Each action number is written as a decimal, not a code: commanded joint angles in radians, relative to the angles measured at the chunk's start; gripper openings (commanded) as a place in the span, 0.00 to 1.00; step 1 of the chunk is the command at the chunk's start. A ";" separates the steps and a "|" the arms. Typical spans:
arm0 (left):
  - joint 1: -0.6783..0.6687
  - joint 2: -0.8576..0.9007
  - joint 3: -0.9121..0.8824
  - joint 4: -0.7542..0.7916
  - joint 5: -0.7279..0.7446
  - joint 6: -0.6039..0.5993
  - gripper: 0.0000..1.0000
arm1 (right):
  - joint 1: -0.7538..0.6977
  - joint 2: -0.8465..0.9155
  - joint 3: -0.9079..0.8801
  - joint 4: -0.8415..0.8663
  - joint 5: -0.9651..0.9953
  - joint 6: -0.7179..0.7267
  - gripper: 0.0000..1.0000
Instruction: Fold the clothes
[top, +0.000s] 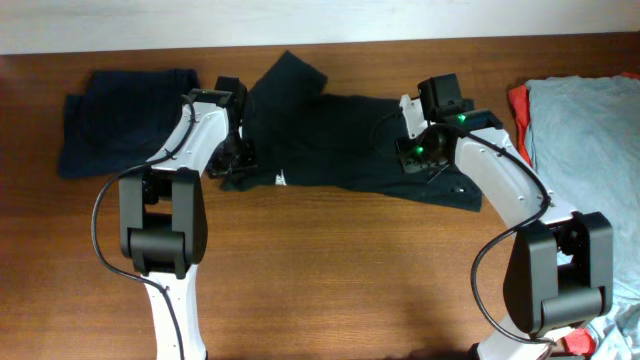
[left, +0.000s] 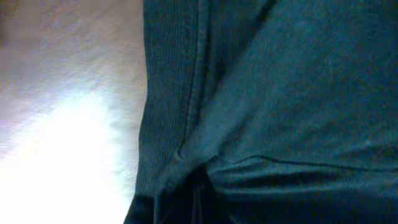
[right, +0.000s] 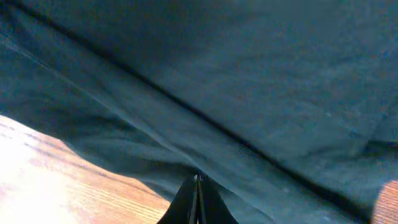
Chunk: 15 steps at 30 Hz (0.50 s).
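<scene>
A black T-shirt with a small white mark lies rumpled across the middle of the table. My left gripper is down on its left edge. In the left wrist view the fabric puckers into the jaws, which look shut on it. My right gripper is above the shirt's right part. In the right wrist view its fingers are pressed together, empty, well above the fabric.
A folded navy garment lies at the back left. A light grey-blue garment lies over a red one at the right edge. Bare wooden table runs along the front.
</scene>
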<state>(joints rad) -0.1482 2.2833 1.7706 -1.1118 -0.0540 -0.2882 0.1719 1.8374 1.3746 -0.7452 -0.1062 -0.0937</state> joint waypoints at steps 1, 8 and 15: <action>0.016 0.063 -0.020 -0.057 -0.108 -0.013 0.00 | 0.011 0.009 0.011 -0.029 0.002 -0.089 0.04; 0.003 0.060 -0.016 -0.085 -0.105 -0.055 0.00 | 0.071 0.009 0.011 -0.042 -0.104 -0.251 0.04; 0.000 -0.008 -0.007 -0.054 -0.100 -0.086 0.00 | 0.158 0.023 0.011 0.107 -0.093 -0.322 0.04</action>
<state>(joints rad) -0.1520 2.2910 1.7706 -1.1889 -0.1322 -0.3416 0.3042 1.8381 1.3746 -0.6849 -0.1833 -0.3672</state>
